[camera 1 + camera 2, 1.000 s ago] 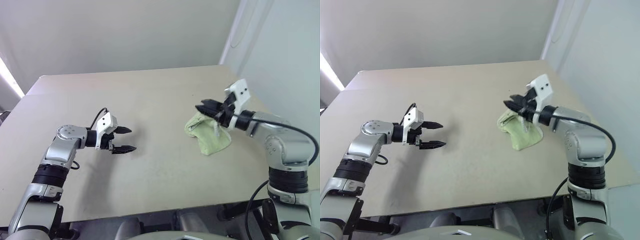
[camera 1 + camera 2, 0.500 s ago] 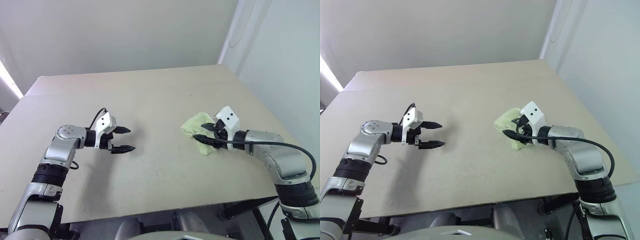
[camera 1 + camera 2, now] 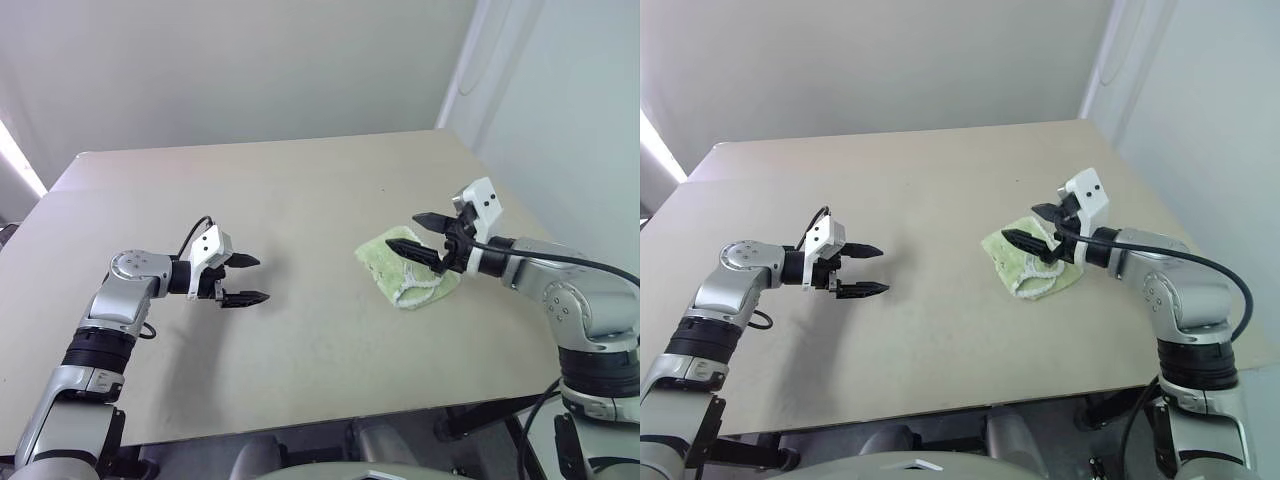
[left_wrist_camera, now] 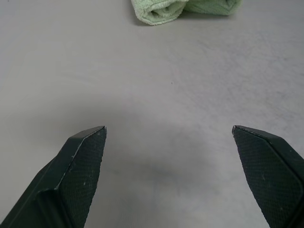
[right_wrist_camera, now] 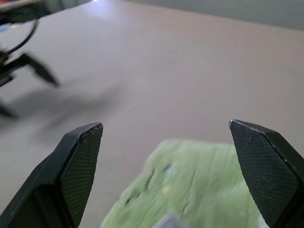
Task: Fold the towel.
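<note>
Towel [image 3: 404, 271]: the light yellow-green towel is lying bunched in a loose, partly folded heap on the table's right half, with a strip of its white stitched edging curling across the near side (the loop tag and embroidered mark are too small to make out).

Table [image 3: 300, 190]: the pale beige table is carrying the towel and nothing else that can be seen; a faint seam is running across its far left part.

Right gripper [image 3: 416, 232]: it is hanging well above the towel's far right part, pointing toward the robot's left and slightly downward; from the head views it is overlapping the cloth, but is not touching it.

Right fingers [image 5: 78, 171]: the two black fingers are standing wide apart and are holding nothing (the right wrist view is showing green cloth lying below and between them, clear of both tips).

Left gripper [image 3: 252, 280]: it is hovering over bare table on the left half, well apart from the towel, pointing toward the robot's right and a little downward.

Left fingers [image 4: 80, 173]: they are spread wide and are gripping nothing; the left wrist view is looking across bare table to the rolled edge of the towel far ahead.
</note>
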`<action>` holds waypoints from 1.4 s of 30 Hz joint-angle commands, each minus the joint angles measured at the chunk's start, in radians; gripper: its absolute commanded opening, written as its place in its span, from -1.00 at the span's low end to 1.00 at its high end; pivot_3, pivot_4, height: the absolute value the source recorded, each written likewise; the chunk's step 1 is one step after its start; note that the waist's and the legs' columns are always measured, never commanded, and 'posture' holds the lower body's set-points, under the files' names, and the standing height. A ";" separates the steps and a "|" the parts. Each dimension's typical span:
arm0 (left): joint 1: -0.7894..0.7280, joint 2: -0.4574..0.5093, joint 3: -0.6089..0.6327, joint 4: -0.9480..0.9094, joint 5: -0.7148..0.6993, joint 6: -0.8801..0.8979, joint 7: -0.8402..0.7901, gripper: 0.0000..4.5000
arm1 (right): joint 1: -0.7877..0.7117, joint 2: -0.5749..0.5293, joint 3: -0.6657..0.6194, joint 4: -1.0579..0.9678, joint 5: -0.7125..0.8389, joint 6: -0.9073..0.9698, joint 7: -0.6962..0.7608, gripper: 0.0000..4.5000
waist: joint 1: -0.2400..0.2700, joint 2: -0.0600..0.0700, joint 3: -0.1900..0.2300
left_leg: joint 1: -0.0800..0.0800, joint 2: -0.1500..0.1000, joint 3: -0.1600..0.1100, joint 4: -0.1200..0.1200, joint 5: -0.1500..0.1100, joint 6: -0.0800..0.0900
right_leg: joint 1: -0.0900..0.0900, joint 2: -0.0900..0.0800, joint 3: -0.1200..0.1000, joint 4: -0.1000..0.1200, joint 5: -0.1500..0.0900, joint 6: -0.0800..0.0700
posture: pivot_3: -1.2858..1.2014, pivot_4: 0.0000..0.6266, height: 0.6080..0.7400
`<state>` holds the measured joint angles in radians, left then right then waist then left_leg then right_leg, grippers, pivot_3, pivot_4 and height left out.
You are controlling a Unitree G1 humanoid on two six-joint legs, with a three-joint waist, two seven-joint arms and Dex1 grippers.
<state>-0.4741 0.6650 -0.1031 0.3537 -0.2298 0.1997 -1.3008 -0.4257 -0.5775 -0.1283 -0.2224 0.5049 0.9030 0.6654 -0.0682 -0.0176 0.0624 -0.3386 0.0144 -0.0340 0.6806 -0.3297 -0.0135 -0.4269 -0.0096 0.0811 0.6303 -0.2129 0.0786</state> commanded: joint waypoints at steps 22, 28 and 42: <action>-0.028 0.032 0.121 -0.199 -0.225 0.293 -0.030 1.00 | -0.001 0.198 0.195 0.576 -0.358 -0.463 -0.165 0.98 | -0.006 -0.003 -0.002 | 0.003 0.000 0.000 0.001 0.000 0.000 | 0.004 0.000 0.001 0.000 0.000 0.000 | 0.03 -1.00 0.57; -0.040 0.043 0.137 -0.178 -0.242 0.295 -0.028 1.00 | -0.015 0.160 0.119 0.500 -0.291 -0.415 -0.108 0.98 | -0.006 -0.003 -0.002 | 0.004 0.000 0.000 0.002 0.000 0.000 | 0.005 0.000 0.001 0.001 0.000 0.000 | 0.03 -1.00 0.57; -0.046 0.056 0.162 -0.049 -0.216 0.187 -0.022 1.00 | 0.211 -0.134 -0.090 -0.132 0.155 -0.076 0.196 0.98 | 0.000 0.002 0.001 | 0.000 0.000 0.000 -0.001 -0.001 0.002 | 0.000 0.000 0.000 -0.001 -0.001 0.002 | 0.03 -1.00 0.57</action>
<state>-0.4934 0.7041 0.0230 0.2956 -0.4475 0.4123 -1.3259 -0.2242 -0.6872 -0.2298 -0.2803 0.6318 0.8204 0.8232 -0.0685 -0.0156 0.0637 -0.3387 0.0138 -0.0339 0.6804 -0.3307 -0.0119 -0.4265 -0.0099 0.0816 0.6295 -0.2142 0.0801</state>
